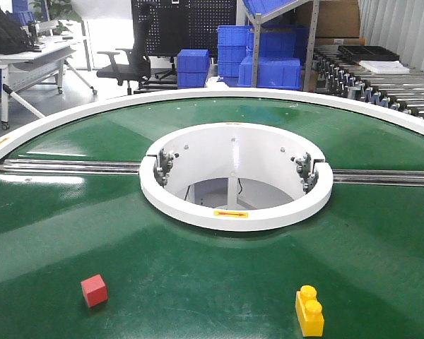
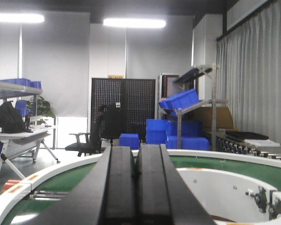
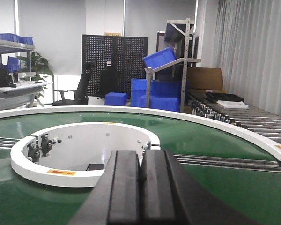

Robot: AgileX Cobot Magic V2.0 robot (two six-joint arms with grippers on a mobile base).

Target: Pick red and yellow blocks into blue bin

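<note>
Resting on the green round conveyor table (image 1: 198,279), near edge:

- Item 1: small plain red cube (image 1: 94,290), lower left of the front view, flat on the belt, slightly turned.
- Item 2: yellow toy brick (image 1: 309,311) with 2 round studs on top, lower right of the front view, lying lengthwise toward the camera, well apart from the cube.
- Item 3: white raised ring (image 1: 233,212) at the table's middle, open inside, with a metal rail (image 1: 71,167) running out from it on either side.
- Item 4: left hand (image 2: 136,152), 2 black fingers pressed together, nothing between them, held above the table.
- Item 5: right hand (image 3: 140,157), 2 black fingers likewise together and gripping nothing, pointing over the ring.
- Background: stacked blue plastic crates (image 1: 268,56), black office chair (image 1: 124,63), grey roller conveyor (image 1: 381,85).
</note>
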